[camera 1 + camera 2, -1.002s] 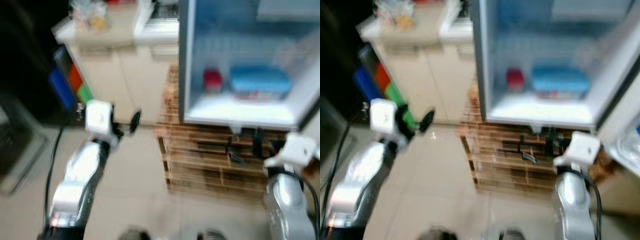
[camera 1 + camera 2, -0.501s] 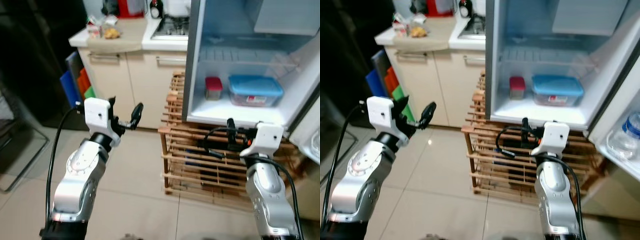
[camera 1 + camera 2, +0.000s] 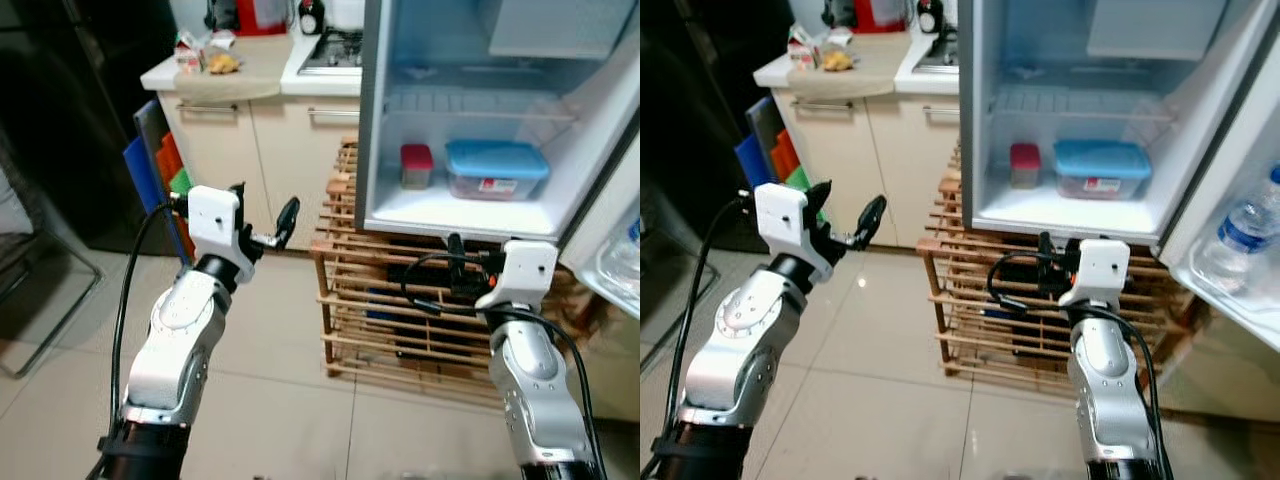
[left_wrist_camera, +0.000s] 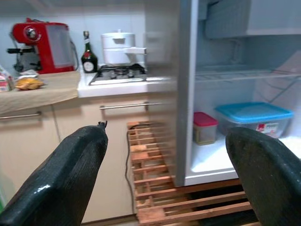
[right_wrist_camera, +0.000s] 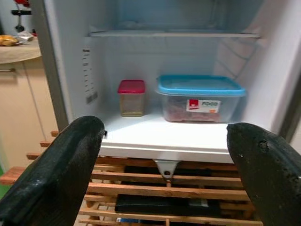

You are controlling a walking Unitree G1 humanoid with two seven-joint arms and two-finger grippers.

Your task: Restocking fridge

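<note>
While the head views were a smear a second ago, they are sharp now and the fridge sits a little smaller and more centred, so the robot has backed off a little, swung round and roughly settled facing it (good news for restocking, since nothing can be placed until it stands square to the shelf). Going from the left: the worktop (image 3: 215,80) carries a red coffee machine (image 4: 41,44), one dark bottle (image 4: 89,55) and a few snack packets, with a white pot (image 4: 121,48) on the hob beside them. The left gripper (image 3: 262,228) is raised before the cupboards, its fingers spread wide with nothing between them. Next comes the slatted wooden crate stand (image 3: 385,310) and on it the open fridge (image 3: 1070,110). Its lower shelf holds two things, one small red-lidded jar (image 5: 131,97) and just beside it one blue-lidded food box (image 5: 201,98); the wire shelf above looks bare. The right gripper (image 3: 452,270) hangs low before the stand, just under the fridge floor, fingers likewise parted wide and holding nothing. Farthest right, the door rack (image 3: 1230,270) holds one water bottle (image 3: 1240,235). With neither gripper carrying stock, I judge the restocking items must be fetched first.
</note>
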